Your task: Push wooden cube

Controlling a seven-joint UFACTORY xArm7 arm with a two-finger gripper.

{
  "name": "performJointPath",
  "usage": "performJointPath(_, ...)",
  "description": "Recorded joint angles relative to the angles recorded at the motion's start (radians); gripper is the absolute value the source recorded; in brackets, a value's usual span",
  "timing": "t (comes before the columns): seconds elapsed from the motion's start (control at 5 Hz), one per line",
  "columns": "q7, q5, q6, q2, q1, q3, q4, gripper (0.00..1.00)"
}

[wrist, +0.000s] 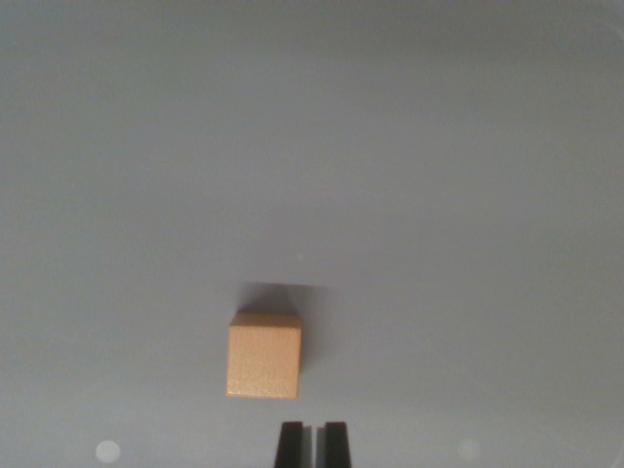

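A small light wooden cube (pixel 264 357) rests on a plain grey surface, just below the middle of the wrist view. My gripper (pixel 312 444) shows at the bottom edge as two black fingertips pressed nearly together, shut on nothing. The tips sit a short way below the cube and slightly toward the wrist view's right of its centre. A thin strip of grey surface separates them from the cube's near face.
The flat grey surface (pixel 312 146) fills the whole view. Two faint pale spots (pixel 107 451) lie near the bottom edge on either side of the fingertips.
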Motion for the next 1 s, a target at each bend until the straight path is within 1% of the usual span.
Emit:
performJointPath(0.2, 0.009, -0.0032, -0.041, -0.001, 0.0016, 0.002, -0.042, 0.0)
performJointPath(0.4, 0.009, -0.0032, -0.041, -0.001, 0.0016, 0.002, -0.042, 0.0)
performJointPath(0.6, 0.018, -0.0064, -0.081, -0.002, 0.0032, 0.005, -0.085, 0.0)
performJointPath(0.8, 0.018, -0.0064, -0.081, -0.002, 0.0032, 0.005, -0.085, 0.0)
performJointPath(1.0, 0.028, -0.0099, -0.125, -0.003, 0.005, 0.008, -0.13, 0.0)
